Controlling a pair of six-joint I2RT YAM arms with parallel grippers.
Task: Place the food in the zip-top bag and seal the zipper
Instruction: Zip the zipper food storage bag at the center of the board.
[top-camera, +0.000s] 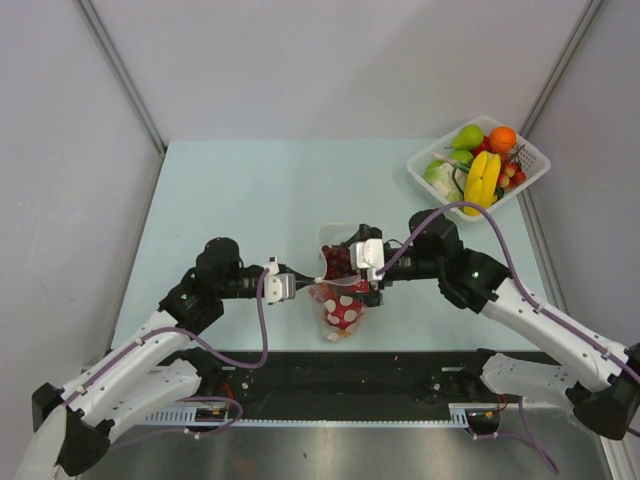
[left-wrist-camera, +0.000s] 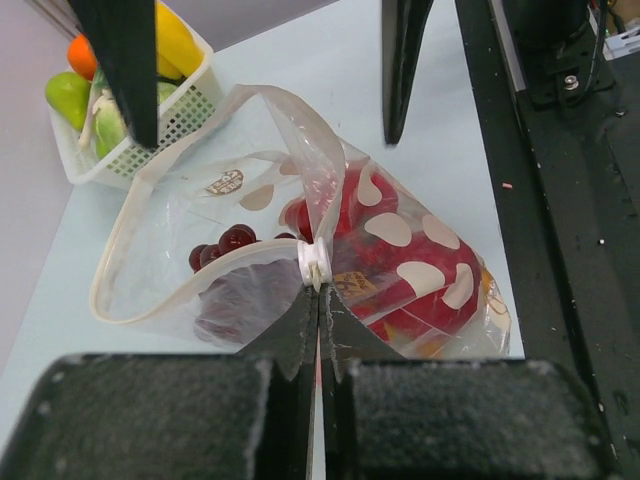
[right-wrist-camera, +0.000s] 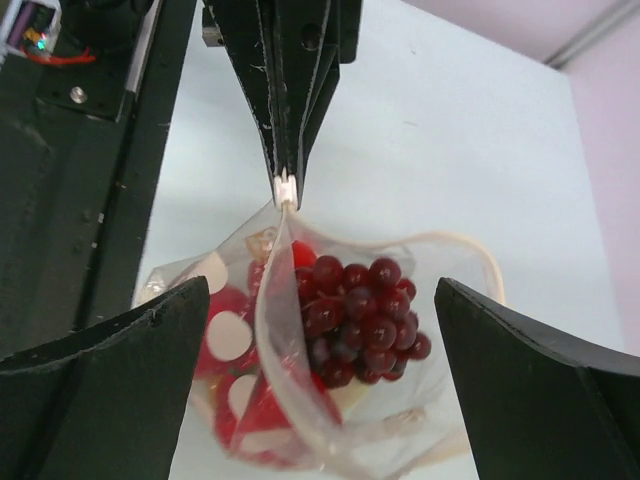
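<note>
The zip-top bag (top-camera: 341, 303) stands mid-table with its mouth gaping. My left gripper (left-wrist-camera: 318, 293) is shut on one end of the zipper (left-wrist-camera: 140, 215), pinching the whitish strip between its tips. A dark purple grape bunch (right-wrist-camera: 365, 310) lies just inside the mouth, above a red bell pepper (left-wrist-camera: 400, 265) lower in the bag (right-wrist-camera: 300, 420). My right gripper (right-wrist-camera: 322, 300) hangs open over the mouth, one finger on each side of the grapes and nothing between them. From the top view it (top-camera: 366, 266) sits at the bag's right side.
A white lattice basket (top-camera: 530, 172) at the far right corner holds more toy fruit, including yellow, green and orange pieces. The black base rail (top-camera: 330, 370) runs along the near edge, just in front of the bag.
</note>
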